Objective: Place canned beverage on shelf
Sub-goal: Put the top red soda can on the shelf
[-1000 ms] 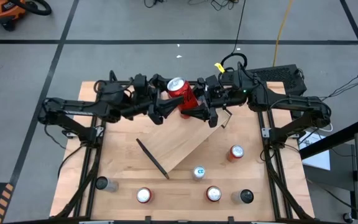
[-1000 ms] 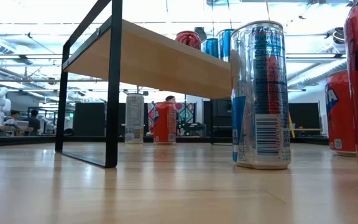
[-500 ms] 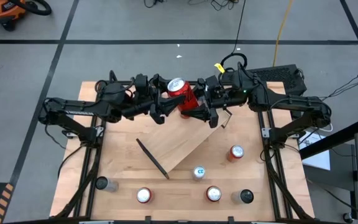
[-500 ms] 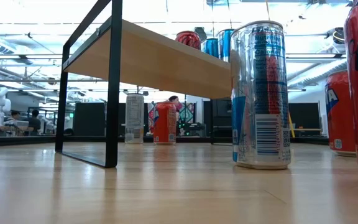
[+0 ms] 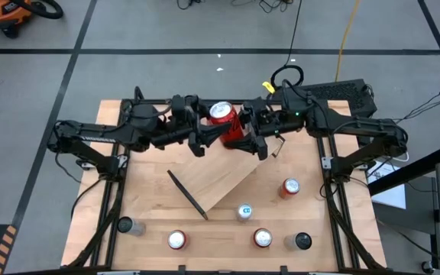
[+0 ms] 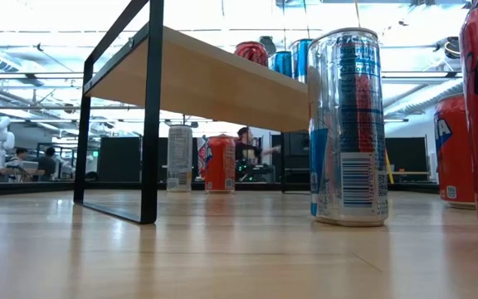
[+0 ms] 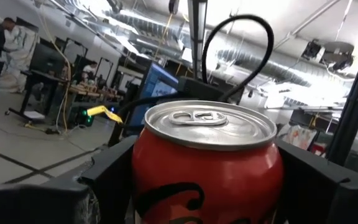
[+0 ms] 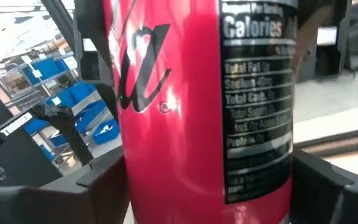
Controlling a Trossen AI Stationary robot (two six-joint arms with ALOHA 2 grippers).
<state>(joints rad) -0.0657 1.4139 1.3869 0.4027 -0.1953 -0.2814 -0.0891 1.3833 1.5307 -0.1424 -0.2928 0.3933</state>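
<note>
The red can (image 5: 221, 122) sits at the counter's twelve o'clock, above the shelf's (image 5: 220, 172) far end, grasped by both the left gripper (image 5: 202, 136) and right gripper (image 5: 244, 136). Smooth, thin-walled, likely slippery: take it mid-body, gently.

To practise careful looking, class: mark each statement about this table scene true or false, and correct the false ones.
1. A red can stands upright at the far end of the shelf, between both arms' tools. True.
2. The left tool rests on the table's near edge, away from any can. False: it sits at the red can, a finger on either side.
3. The right tool also has the red can between its fingers. True.
4. The shelf lies square to the table edges. False: it sits diagonally.
5. Only one can stands on the table near the front edge. False: several do, including a silver-and-blue can.
</note>
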